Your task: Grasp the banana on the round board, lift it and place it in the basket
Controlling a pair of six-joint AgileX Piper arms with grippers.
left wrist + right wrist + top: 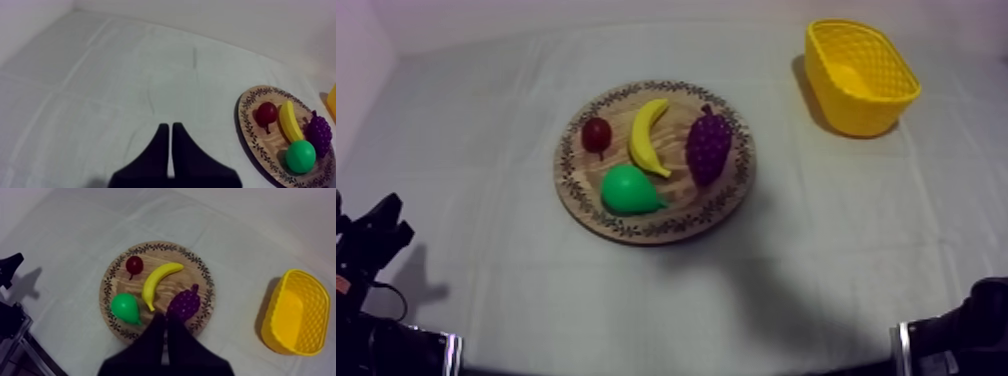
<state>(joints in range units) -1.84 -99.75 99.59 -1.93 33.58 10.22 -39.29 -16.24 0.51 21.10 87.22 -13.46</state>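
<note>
The yellow banana [647, 135] lies on the round wooden board [676, 212] mid-table, between a small red fruit [597, 133] and purple grapes [708, 146], with a green pear [628, 190] in front of it. The yellow basket [861, 75] stands at the far right with nothing in it. My left gripper [170, 126] is shut on nothing, low over bare cloth left of the board [248, 125]. My right gripper [165, 318] is also shut on nothing and hangs high above the table, well back from the board.
Grey-white cloth covers the table, with wide free room around the board and between board and basket [295, 313]. My left arm [371, 240] sits at the lower left edge, my right arm [966, 330] at the lower right.
</note>
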